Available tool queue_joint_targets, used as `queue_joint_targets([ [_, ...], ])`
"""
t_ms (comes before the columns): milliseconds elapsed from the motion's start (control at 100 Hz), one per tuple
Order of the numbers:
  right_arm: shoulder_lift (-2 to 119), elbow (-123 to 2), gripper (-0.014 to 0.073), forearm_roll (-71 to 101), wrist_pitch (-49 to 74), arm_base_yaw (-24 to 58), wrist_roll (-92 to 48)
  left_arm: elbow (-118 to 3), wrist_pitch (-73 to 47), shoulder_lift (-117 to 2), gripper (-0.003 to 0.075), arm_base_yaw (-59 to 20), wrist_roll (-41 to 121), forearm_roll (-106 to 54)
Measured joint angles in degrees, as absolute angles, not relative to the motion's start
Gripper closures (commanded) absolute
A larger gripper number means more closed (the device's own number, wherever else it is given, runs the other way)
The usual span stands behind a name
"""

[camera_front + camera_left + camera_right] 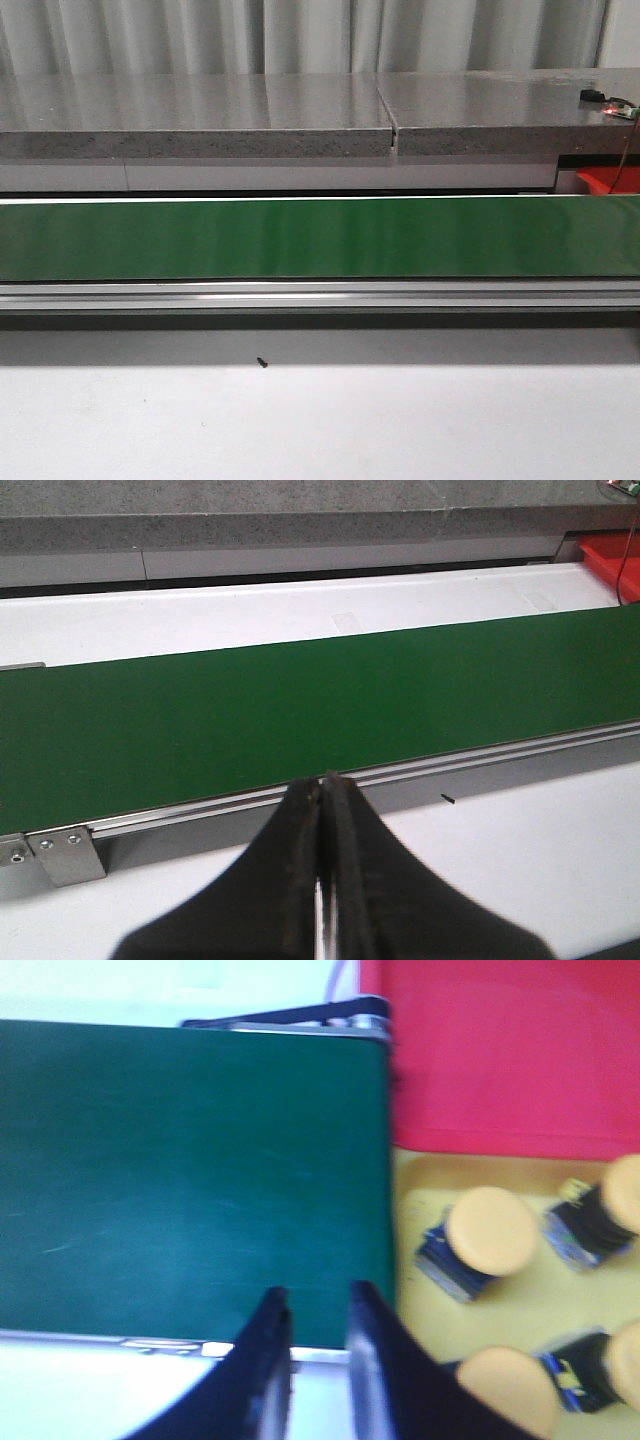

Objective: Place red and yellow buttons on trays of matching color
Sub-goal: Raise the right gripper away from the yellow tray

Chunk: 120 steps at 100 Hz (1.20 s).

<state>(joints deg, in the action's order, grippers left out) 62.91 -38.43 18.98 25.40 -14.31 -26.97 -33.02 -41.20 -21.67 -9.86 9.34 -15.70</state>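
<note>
Left tool [322, 790] is pinched together, right tool [318, 1305] narrowly parted, both empty. 4 yellow buttons [490, 1230] sit in the yellow tray [420, 1190]; the belt [320, 238] is bare. A late grab could miss arriving buttons.

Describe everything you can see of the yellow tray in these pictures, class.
The yellow tray shows only in the blurred right wrist view. It looks like smooth plastic with a darker raised rim, lying flat beside the end of the green belt and next to the red tray. Four yellow-capped buttons with dark bases rest in it.
</note>
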Motion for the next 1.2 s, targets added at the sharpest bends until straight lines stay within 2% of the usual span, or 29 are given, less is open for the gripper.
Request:
queue_joint_targets([
  [30,62.7,-38.4,0.0668,19.0,25.5,-13.4,-27.0,-33.0,-41.2,-21.7,0.0739,-9.9,9.3,-15.7],
  [370,55.1,-38.4,0.0656,19.2,27.5,-4.9,-27.0,-33.0,-41.2,-21.7,0.0739,-9.9,9.3,-15.7],
  [620,48.5,-38.4,0.0656,20.0,29.9,-3.5,-26.3,-33.0,-41.2,-21.7,0.0739,-9.9,9.3,-15.7],
  [910,41.5,-38.3,0.0660,5.0,37.5,-2.5,-1.2,-33.0,-41.2,-21.7,0.0739,-9.9,9.3,-15.7],
  [1200,32.3,-36.5,0.0660,0.0,39.6,1.2,2.8,-33.0,-41.2,-21.7,0.0739,-9.9,9.3,-15.7],
])
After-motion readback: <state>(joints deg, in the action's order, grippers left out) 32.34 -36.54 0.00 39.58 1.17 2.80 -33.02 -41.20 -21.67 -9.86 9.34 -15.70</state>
